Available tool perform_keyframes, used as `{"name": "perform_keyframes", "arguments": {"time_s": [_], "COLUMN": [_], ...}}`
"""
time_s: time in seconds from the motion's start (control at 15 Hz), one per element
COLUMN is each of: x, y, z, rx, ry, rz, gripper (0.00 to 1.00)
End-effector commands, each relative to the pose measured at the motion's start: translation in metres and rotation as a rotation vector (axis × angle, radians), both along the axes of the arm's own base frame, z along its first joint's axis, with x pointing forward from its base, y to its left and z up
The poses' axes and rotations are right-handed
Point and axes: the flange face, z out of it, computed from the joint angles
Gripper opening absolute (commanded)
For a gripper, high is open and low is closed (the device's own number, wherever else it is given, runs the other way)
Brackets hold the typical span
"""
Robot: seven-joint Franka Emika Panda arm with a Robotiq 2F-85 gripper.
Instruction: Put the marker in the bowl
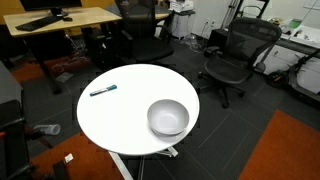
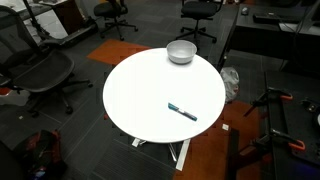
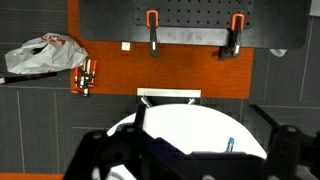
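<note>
On the round white table (image 1: 125,125) in an exterior view, the marker (image 1: 103,90) lies well apart from the bowl (image 1: 168,117). In an exterior view, the marker (image 2: 182,110) lies flat and the bowl (image 2: 181,52) sits near the table's edge. In the wrist view, the gripper (image 3: 195,152) hangs above the table, fingers spread apart and holding nothing.

Dark blue, teal-tipped marker (image 2: 182,111); white bowl (image 1: 168,117), white table (image 1: 130,110).

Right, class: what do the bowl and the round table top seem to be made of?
Bowl: likely glazed ceramic or smooth plastic; plain whitish, even surface with soft shading inside. Table top: probably white laminate or painted board; flat, uniform, matte. Neither is certain from looks alone.
</note>
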Motion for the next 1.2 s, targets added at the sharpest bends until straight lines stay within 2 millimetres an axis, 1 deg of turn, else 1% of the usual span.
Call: {"name": "perform_keyframes", "arguments": {"time_s": [0.0, 0.2, 0.47, 0.53, 0.8, 1.13], "x": [-0.008, -0.004, 0.009, 0.013, 0.039, 0.068], "y": [0.03, 0.054, 0.08, 0.085, 0.098, 0.113], "z": [-0.017, -0.036, -0.065, -0.07, -0.092, -0.125], "rx": [-0.013, -0.028, -0.034, -0.039, -0.037, -0.024], "ry": [-0.062, -0.116, -0.165, -0.184, -0.244, -0.268], "rz": [-0.048, -0.079, -0.081, -0.083, -0.088, -0.083], "gripper": [1.0, 1.0, 1.0, 1.0, 1.0, 1.0]}}
